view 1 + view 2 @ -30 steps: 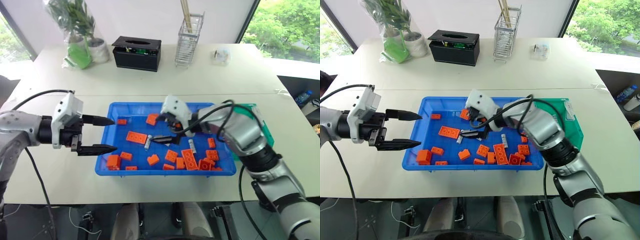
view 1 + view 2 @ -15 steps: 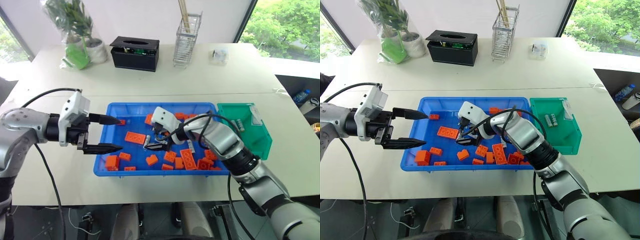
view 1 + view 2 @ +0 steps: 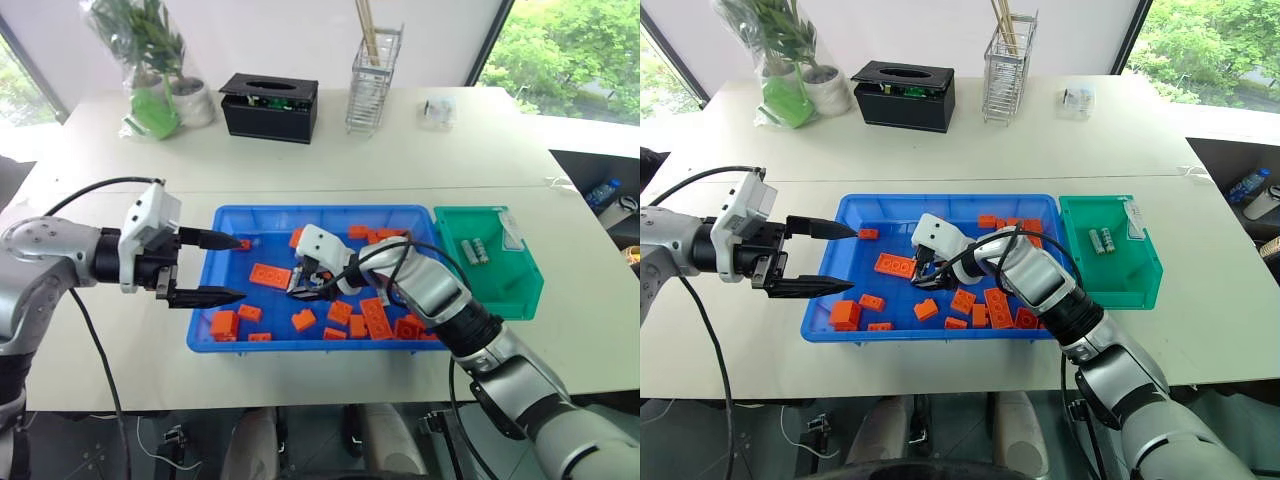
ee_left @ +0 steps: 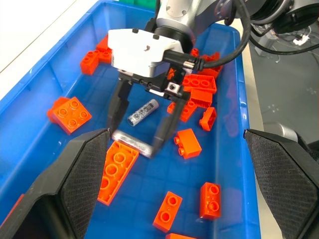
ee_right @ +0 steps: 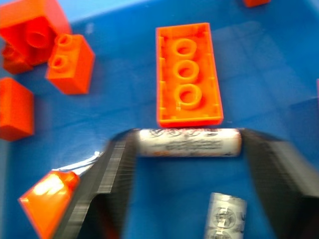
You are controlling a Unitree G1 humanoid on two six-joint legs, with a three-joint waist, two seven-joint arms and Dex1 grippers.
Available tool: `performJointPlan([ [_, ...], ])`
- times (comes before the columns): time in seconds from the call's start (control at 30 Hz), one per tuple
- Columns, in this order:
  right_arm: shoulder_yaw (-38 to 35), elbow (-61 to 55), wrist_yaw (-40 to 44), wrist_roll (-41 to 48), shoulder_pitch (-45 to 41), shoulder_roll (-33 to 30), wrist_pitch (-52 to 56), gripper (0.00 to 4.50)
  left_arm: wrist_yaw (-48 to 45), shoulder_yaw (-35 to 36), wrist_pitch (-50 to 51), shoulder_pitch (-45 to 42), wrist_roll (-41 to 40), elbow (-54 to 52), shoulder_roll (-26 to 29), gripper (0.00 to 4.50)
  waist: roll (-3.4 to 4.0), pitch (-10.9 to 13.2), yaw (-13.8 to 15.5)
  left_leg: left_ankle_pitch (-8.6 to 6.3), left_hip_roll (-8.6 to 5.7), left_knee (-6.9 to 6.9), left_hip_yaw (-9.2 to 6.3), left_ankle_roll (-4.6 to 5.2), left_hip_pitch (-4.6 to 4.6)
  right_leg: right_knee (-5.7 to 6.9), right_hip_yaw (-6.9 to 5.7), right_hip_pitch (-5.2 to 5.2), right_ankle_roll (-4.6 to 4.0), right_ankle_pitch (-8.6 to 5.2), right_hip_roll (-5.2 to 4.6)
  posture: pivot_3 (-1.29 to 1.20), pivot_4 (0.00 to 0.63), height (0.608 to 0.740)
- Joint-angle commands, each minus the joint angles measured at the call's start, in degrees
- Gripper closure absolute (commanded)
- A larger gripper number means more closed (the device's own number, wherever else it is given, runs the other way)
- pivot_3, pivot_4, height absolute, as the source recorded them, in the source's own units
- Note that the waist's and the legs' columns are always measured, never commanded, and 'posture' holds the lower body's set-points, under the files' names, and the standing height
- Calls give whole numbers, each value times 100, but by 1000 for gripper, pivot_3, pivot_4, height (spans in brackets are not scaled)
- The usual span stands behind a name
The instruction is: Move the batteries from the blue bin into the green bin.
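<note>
The blue bin holds scattered orange bricks and batteries. My right gripper is low inside it, its fingers pressed against the two ends of a silver battery that lies on the bin floor beside a long orange brick. A second battery lies to the right of that one, under my right arm. My left gripper hovers open over the bin's left edge with nothing in it. The green bin stands against the blue bin's right end, with two batteries inside.
Orange bricks crowd the right half of the blue bin. At the back of the table stand a black box, a wire holder, a bagged plant and a small packet.
My right gripper has sunk and moved left inside the blue bin, and its fingers have closed in on the battery. The left arm has kept still.
</note>
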Motion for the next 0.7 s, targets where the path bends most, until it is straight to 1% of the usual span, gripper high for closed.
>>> performJointPlan([
  [0.03,-566,-300,106,351,-97,-46,490,1949,6,-8,-16,-107,-54,-44,-51,0,0,0,17,0,0,0,0,0,0,0,0,0,0,0,0,0,150,736],
  [0.2,-1893,-1046,66,1078,-280,-569,1727,1949,0,-205,-204,-37,114,51,-291,0,0,0,43,0,-1,1,0,0,-3,-3,0,1,0,0,-3,0,150,736],
  [0.23,-2340,-1241,101,1294,-340,-844,2064,1949,43,-273,-237,-118,145,92,-393,0,0,0,46,0,-2,1,0,0,-4,-4,0,1,0,0,-3,0,150,736],
  [0.3,-2911,-1467,109,1547,-388,-1295,2453,1949,82,-356,-283,-245,190,159,-536,0,0,1,38,0,-1,0,-2,1,-5,-4,0,0,0,0,-3,0,150,736],
  [0.37,-3373,-1466,116,1536,-220,-1948,2498,1949,82,-424,-332,-336,228,207,-627,0,0,1,51,-1,-1,-2,-4,1,-4,-5,-1,0,0,0,-2,0,150,736],
  [0.43,-3584,-1443,80,1582,-81,-2290,2500,1949,63,-470,-373,-399,264,249,-701,0,-1,0,40,-2,-2,-3,-7,2,-4,-9,-4,2,-4,-2,-2,0,150,736],
  [0.53,-4186,-1370,87,1599,712,-2853,2466,1949,257,-564,-502,-591,407,431,-984,0,-3,-1,32,-3,-3,-6,-7,4,0,-12,-4,6,-3,-3,-2,0,150,736],
  [0.7,-4705,-1354,-27,1566,1577,-3280,2215,1949,273,-543,-477,-720,368,486,-1107,0,-1,0,-14,-2,-4,-5,-4,5,0,-11,2,1,10,4,-1,0,150,736],
])
